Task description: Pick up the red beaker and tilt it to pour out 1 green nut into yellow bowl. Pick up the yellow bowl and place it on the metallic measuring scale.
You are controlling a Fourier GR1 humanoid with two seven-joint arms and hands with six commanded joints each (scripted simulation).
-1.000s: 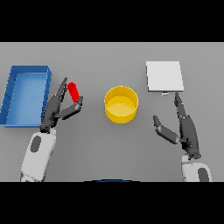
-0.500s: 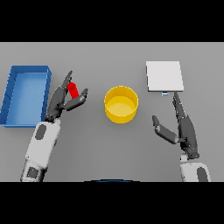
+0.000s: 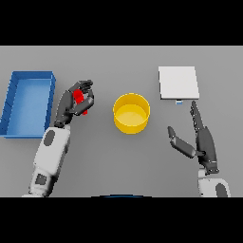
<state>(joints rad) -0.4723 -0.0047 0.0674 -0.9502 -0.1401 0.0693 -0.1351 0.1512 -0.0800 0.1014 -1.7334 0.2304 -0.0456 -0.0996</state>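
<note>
Tray sits far left, bowl in the middle. Scale lies behind and right of the bowl.

1. My left robot hand is curling its fingers and thumb around the red beaker, forearm angling up from lower left.
2. My right robot hand is hovering flat, fingers straight, thumb spread leftward.
</note>
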